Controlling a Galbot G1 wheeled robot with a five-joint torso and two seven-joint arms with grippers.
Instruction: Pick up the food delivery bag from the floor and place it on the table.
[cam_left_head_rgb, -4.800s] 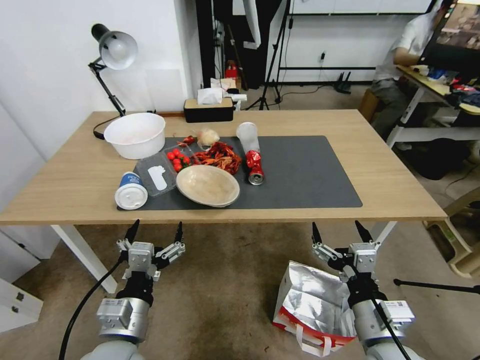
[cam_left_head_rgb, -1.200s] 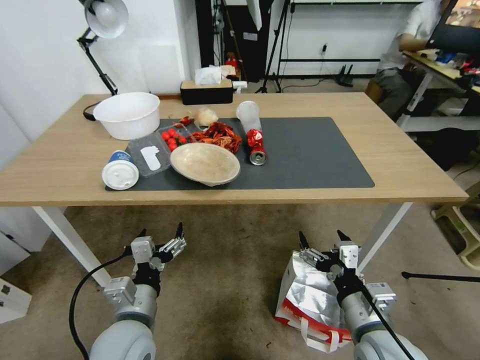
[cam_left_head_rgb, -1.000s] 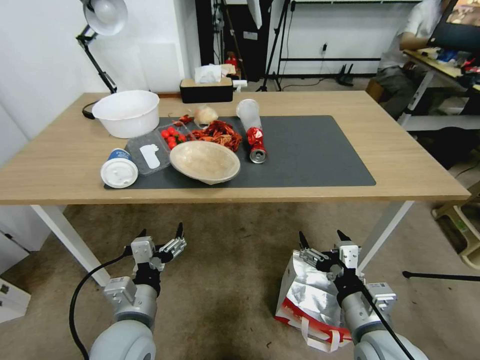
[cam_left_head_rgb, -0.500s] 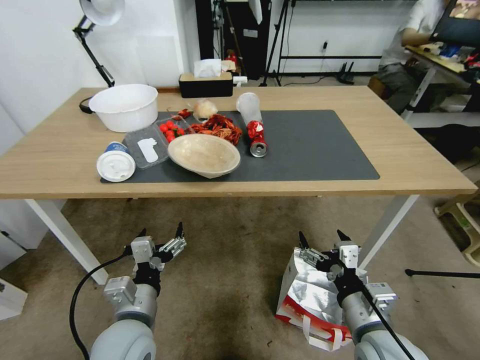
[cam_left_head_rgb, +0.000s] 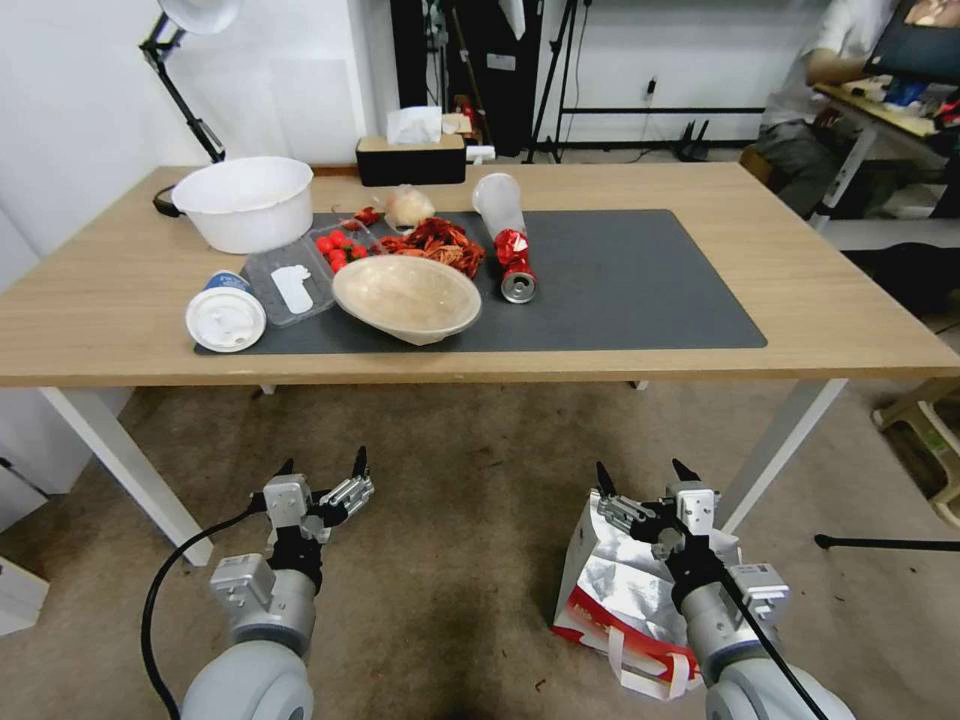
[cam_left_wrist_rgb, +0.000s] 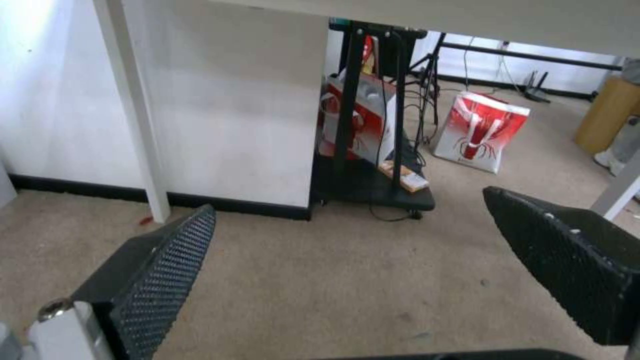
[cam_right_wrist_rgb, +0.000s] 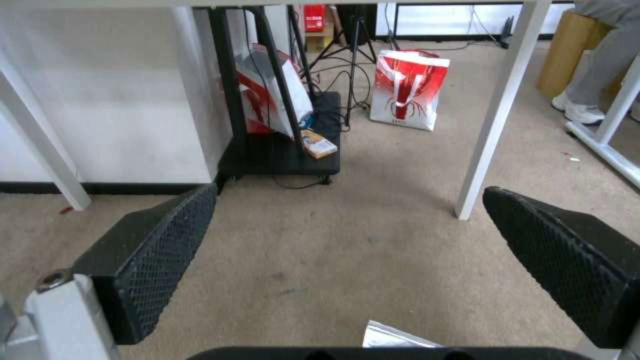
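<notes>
Worn beige carpet floor (cam_left_head_rgb: 470, 560) runs beneath the long wooden surface (cam_left_head_rgb: 800, 300). On that floor, below the surface's near right corner, stands the food delivery bag (cam_left_head_rgb: 615, 590), foil mouth gaping. Right tool (cam_left_head_rgb: 642, 478) hovers over its top edge, jaws spread wide, gripping nothing. Left tool (cam_left_head_rgb: 322, 468) hangs wide open above bare carpet. No writing is legible.
</notes>
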